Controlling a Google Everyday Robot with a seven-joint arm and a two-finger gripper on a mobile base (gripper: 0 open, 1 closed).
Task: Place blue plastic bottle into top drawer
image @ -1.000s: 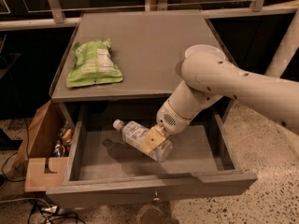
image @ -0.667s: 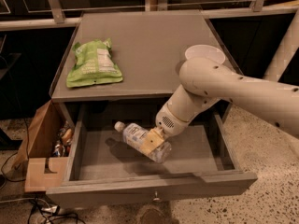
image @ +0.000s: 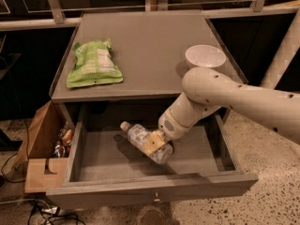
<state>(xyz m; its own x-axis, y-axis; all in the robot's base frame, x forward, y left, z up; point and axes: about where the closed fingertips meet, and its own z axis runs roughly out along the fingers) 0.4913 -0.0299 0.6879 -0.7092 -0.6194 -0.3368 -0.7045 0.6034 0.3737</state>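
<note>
The blue plastic bottle (image: 137, 134), clear with a white cap and a pale printed label, lies tilted inside the open top drawer (image: 108, 159), cap pointing to the back left. My gripper (image: 153, 145) reaches down into the drawer from the right, and its tan fingers are closed on the lower half of the bottle. The bottle sits low over the drawer floor, near its middle. The bottle's middle is partly hidden behind the fingers. The drawer is pulled well out, with a small knob (image: 156, 200) at front centre.
A green snack bag (image: 93, 64) lies on the left of the grey table top (image: 150, 36). A white bowl (image: 205, 56) stands at its right edge, just behind my arm. A brown cardboard box (image: 42, 139) with clutter stands left of the drawer. Cables lie on the floor at the bottom left.
My arm's elbow has dropped a little and uncovered the white bowl. The bottle and the gripper have hardly moved inside the drawer.
</note>
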